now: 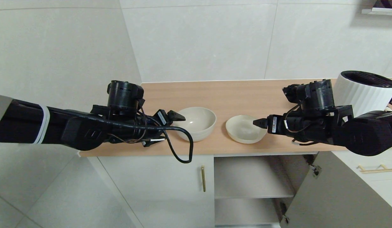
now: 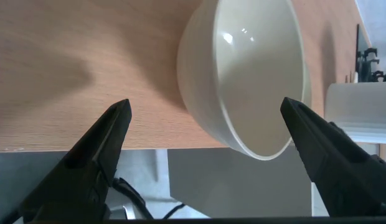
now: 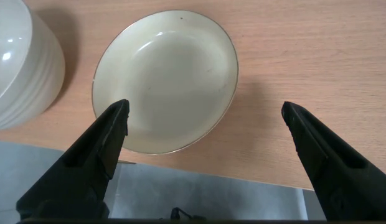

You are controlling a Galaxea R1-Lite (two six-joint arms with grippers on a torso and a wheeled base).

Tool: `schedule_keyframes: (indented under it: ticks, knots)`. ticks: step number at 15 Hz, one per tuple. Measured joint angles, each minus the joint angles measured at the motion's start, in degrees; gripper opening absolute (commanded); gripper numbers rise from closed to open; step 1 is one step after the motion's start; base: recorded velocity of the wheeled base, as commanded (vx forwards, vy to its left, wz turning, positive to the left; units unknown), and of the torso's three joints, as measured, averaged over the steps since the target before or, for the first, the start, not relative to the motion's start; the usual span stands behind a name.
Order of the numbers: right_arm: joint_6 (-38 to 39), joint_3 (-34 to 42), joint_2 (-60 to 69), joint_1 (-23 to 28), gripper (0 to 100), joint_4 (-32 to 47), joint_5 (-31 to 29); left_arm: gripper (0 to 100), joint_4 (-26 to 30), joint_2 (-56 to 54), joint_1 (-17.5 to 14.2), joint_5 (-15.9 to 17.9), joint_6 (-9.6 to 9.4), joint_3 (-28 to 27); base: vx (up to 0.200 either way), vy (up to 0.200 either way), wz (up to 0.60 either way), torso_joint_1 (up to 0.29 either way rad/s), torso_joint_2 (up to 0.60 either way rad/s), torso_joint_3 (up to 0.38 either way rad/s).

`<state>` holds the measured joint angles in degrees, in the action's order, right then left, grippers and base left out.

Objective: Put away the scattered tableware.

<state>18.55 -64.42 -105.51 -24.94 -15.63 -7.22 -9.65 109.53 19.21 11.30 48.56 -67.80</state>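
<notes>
Both jaws wide apart, empty, wooden counter (image 1: 240, 95), tiled wall (image 1: 199, 41), open cupboard (image 1: 249, 177) below

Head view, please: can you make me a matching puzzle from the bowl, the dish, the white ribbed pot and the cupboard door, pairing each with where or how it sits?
1. deep bowl
2. shallow dish
3. white ribbed pot
4. cupboard door

a. swung open, below the counter
b. far right end of the counter
c. mid-counter, left one of a pair
d. mid-counter, right one of a pair

Pairs: 1-c, 2-d, 3-b, 4-a
</notes>
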Motion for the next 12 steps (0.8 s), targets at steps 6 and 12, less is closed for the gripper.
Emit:
schedule_keyframes:
  ticks: [6, 12]
  knots:
    - [0.0, 0.1, 0.0, 0.0, 100, 0.0, 0.1, 0, 0.0, 1.1, 1.0, -0.3, -0.04, 0.0, 0.0, 0.0, 0.0, 0.0, 0.0, 0.0]
    - [0.0, 0.0, -0.1, 0.0, 100, 0.1, 0.1, 0, 0.0, 0.8, 1.0, -0.4, 0.02, 0.1, 0.0, 0.0, 0.0, 0.0, 0.0, 0.0]
